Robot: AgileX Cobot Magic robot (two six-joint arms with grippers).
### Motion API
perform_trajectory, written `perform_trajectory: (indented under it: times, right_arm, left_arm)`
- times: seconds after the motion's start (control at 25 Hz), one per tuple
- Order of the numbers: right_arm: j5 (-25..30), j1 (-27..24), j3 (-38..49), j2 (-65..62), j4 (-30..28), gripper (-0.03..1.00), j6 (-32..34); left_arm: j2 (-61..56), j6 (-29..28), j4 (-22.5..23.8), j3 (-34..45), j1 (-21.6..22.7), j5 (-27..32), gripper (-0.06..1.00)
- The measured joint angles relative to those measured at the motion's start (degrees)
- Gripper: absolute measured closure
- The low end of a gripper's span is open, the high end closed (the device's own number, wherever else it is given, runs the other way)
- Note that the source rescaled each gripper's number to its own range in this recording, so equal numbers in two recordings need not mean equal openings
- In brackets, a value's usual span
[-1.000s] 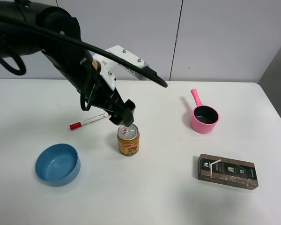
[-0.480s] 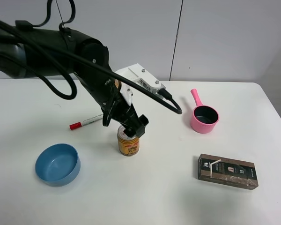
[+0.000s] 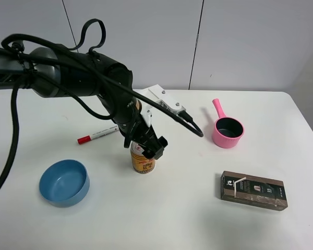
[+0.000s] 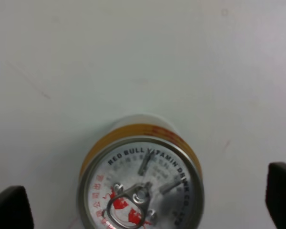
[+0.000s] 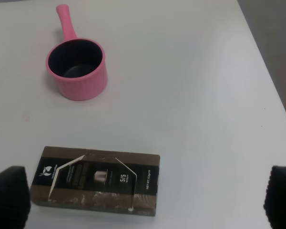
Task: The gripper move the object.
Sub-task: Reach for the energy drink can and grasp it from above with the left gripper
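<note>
We are looking over a white desk [image 3: 198,224], where the left arm [image 3: 78,78] is reaching in and bending down over the object. The left gripper [image 3: 150,148] is hanging wide open around the top of the yellow Red Bull can [image 3: 144,162] and gripping nothing. In the wrist view its fingertips [image 4: 7,207] are sitting well out to either side of the lid [image 4: 140,188], touching neither side.

The can is standing upright near the desk's middle, between the blue bowl [image 3: 64,182] and the brown carton [image 3: 254,189], with the red-capped marker [image 3: 98,134] just behind it. The right gripper [image 5: 145,198] is also spread open and empty, looking down on the carton and the pink saucepan [image 5: 78,67].

We are judging the close as the risky part. If one finger is meeting the smooth wall before the other, it is likely shoving the can sideways or tipping it. A hold this near the rim may also be letting the can swing or slip once lifted — more so if it is full.
</note>
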Motion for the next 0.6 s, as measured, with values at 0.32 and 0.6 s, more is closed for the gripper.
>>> perform_trajectory:
  times: [0.32,0.6]
  right_arm:
    - [0.0,0.0,0.0,0.0,0.0,-0.03,0.0]
    - [0.0,0.0,0.0,0.0,0.0,-0.03,0.0]
  left_arm:
    - [3.4,0.0,0.2,-0.1,0.0,-1.8,-0.06]
    - [5.6,0.0,0.2,-0.2,0.0,-3.7,-0.06]
